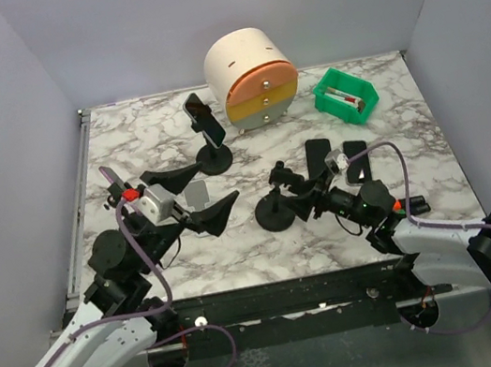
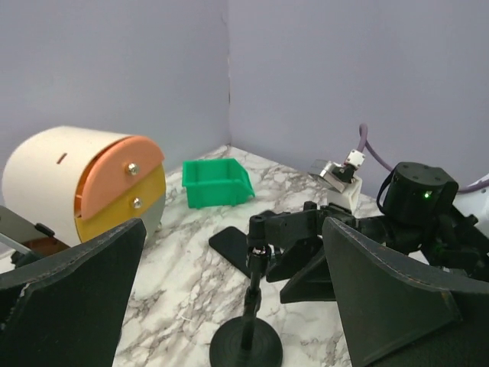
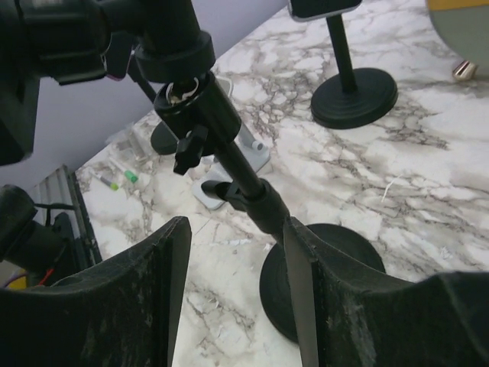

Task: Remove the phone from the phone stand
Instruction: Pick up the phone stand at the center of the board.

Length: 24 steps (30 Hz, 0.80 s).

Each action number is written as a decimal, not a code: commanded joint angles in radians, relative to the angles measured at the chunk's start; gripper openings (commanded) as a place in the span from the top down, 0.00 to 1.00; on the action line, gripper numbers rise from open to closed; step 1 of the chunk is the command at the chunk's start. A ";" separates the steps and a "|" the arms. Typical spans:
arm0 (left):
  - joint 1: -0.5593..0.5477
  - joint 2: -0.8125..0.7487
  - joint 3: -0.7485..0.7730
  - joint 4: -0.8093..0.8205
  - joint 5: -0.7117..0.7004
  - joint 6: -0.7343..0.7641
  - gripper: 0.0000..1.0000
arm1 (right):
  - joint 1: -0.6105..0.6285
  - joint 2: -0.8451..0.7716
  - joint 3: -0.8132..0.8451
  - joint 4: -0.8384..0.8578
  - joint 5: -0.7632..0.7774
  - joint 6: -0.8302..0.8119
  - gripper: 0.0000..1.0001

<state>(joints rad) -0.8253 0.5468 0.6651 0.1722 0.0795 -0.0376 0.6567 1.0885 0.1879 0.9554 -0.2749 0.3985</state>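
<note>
Holding right pincer (image 3: 237, 229) partly open, gripping nothing, astride the centre-frame phone stand (image 1: 276, 216) stem, and left pincer (image 1: 215, 181) gaping empty at mid-left; judging slow, level moves best, avoiding toppling.

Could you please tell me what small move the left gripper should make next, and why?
Probably swing the left gripper left, toward the phone in the far stand. It is open and empty, that phone sits clamped at the left edge of its view, and the near stand, straddled by the open right gripper, looks empty.
</note>
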 commanded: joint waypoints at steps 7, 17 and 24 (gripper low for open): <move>-0.002 -0.100 0.024 -0.131 -0.042 0.033 0.01 | 0.013 0.153 0.044 0.289 0.106 -0.011 0.42; -0.002 -0.143 0.008 -0.160 -0.061 0.033 0.01 | 0.025 0.316 0.096 0.423 0.040 0.038 0.49; -0.003 -0.169 0.010 -0.192 -0.073 0.033 0.01 | 0.046 0.361 0.111 0.441 0.037 0.026 0.80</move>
<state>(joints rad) -0.8249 0.4004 0.6815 0.0177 0.0334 -0.0139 0.6888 1.4319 0.2779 1.3273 -0.2279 0.4240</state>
